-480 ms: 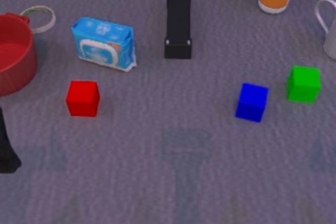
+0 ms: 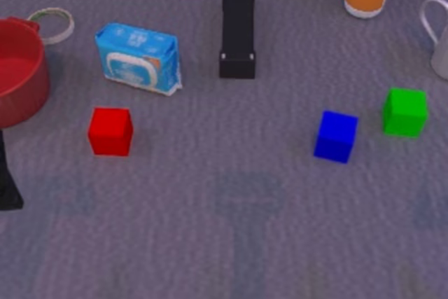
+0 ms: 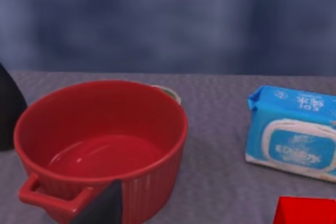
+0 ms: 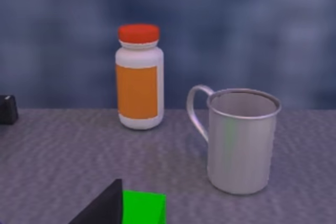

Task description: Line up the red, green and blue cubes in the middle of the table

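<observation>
- The red cube (image 2: 110, 131) is sitting on the table (image 2: 224, 229) towards its left edge, just in front of the blue wipes packet (image 2: 138, 57) and near the red pot (image 2: 17, 71).
- The blue cube (image 2: 336, 136) and green cube (image 2: 404, 111) are lying near each other towards the right edge.
- The left gripper (image 2: 8, 187) is showing at the left edge; I cannot tell whether it is open or clenched.
- The right arm is lying outside the top view.
</observation>
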Controlling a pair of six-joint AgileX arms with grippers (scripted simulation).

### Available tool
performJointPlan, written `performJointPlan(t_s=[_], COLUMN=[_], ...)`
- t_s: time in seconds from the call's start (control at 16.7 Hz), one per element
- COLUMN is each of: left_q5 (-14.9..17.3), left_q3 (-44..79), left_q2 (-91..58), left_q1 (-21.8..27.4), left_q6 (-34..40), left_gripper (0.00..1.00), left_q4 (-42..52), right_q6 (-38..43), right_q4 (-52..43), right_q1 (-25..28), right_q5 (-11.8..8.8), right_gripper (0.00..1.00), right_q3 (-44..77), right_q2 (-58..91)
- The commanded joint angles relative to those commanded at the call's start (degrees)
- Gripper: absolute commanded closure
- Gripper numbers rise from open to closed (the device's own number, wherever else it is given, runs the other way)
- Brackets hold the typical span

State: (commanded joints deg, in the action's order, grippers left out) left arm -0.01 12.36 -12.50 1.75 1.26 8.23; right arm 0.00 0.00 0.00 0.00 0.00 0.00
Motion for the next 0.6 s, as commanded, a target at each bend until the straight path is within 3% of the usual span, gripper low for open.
performJointPlan(t_s=[0.6], left_q5=[0.2], left_q3=[46.4], left_q2=[-60.1], left_q1=[6.7], left_q6=[4.7], left_gripper=[0.00], left_q4=[32.2], right_q6=[0.0], right_q4=[0.0], right_q1=[0.0], right_q5=[0.0], right_gripper=[0.00], right_q3=[0.0], right_q2=[0.0])
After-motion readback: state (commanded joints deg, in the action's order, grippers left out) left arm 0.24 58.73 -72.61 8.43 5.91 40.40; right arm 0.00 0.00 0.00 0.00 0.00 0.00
